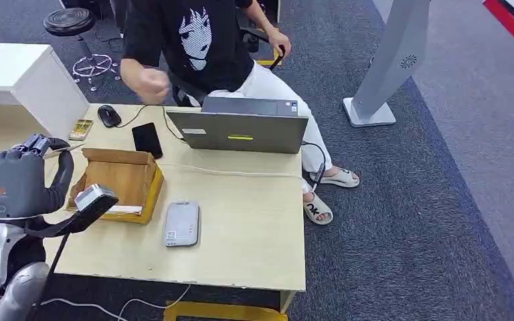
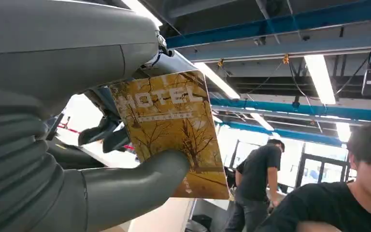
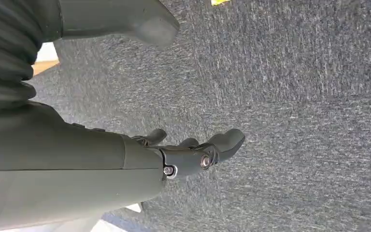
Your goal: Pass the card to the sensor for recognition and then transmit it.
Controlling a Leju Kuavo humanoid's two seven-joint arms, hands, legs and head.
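The left hand (image 1: 23,175) was raised above the table's (image 1: 241,227) left edge and pinched the card (image 2: 171,128) between thumb and fingers; the card was yellow-brown, printed with trees and the word HOTEL. In the head view the card (image 1: 65,151) showed as a thin edge projecting from the fingers toward the cardboard box (image 1: 117,184), which lay open near the left edge. The sensor (image 1: 182,223), a flat grey unit, lay just beside the box, toward the front edge. A black phone (image 1: 147,139), a mouse (image 1: 109,116) and a second card (image 1: 80,128) lay near the back edge, with a laptop (image 1: 241,127) at the back edge's middle. A person (image 1: 201,47) sat behind the laptop. The right hand (image 3: 193,154) hung over grey carpet (image 3: 294,121), fingers apart and holding nothing.
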